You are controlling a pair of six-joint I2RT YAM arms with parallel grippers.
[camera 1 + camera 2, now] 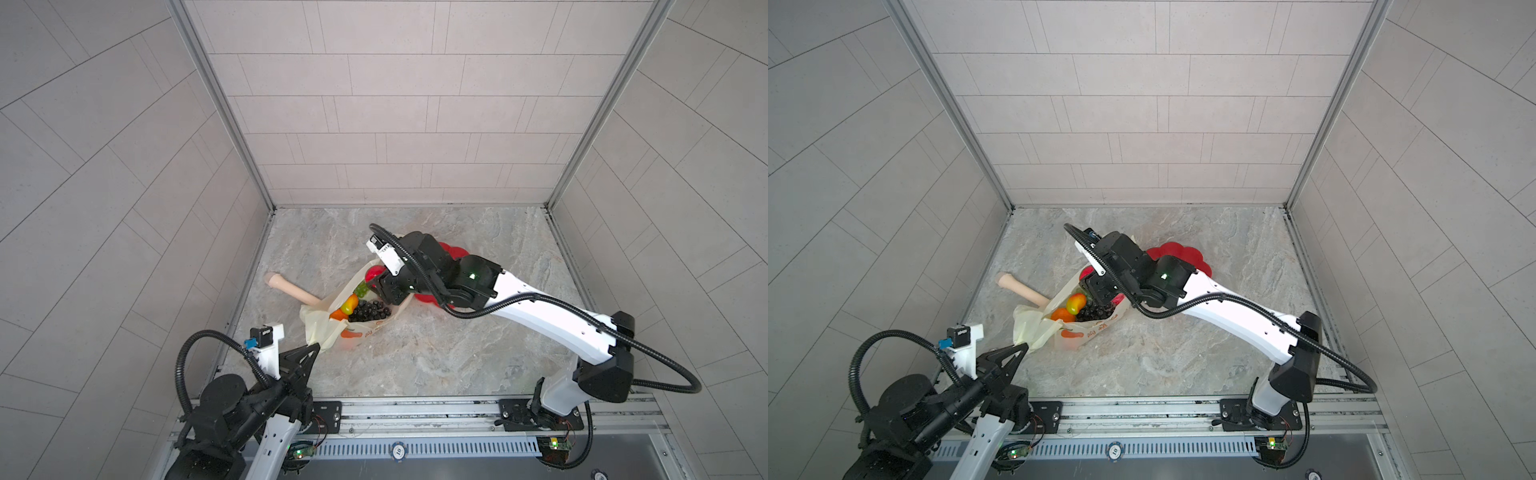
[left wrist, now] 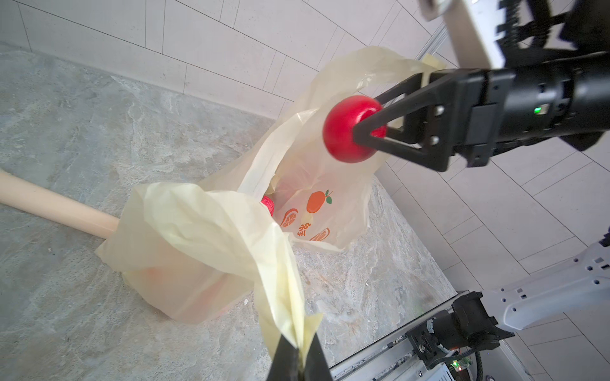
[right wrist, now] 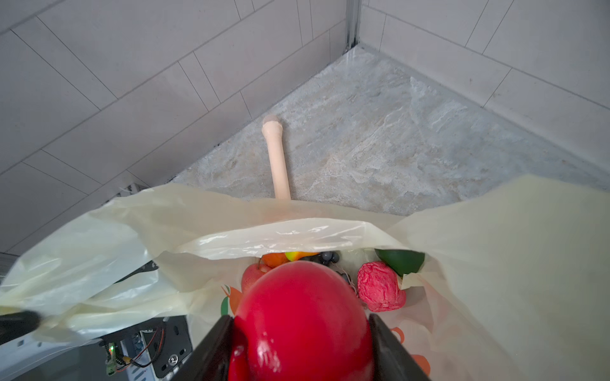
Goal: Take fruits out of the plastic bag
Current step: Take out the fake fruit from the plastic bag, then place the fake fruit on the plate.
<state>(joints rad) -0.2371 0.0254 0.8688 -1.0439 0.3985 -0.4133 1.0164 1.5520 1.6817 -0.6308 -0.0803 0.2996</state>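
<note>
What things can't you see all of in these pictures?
- red plate: both top views, mostly under the right arm.
- beige stick: right wrist view, one end under the plastic bag.
- red apple in the right gripper: right wrist view, cut off by the picture's edge.
- orange: right wrist view, mostly behind a fold of the bag.

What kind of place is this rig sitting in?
Most likely a lab test cell, not a real kitchen: tile-print wall panels in a metal frame, a marble-look tabletop, the left arm and right arm bolted to a rail at its front edge. The plastic bag of toy fruits looks staged.
</note>
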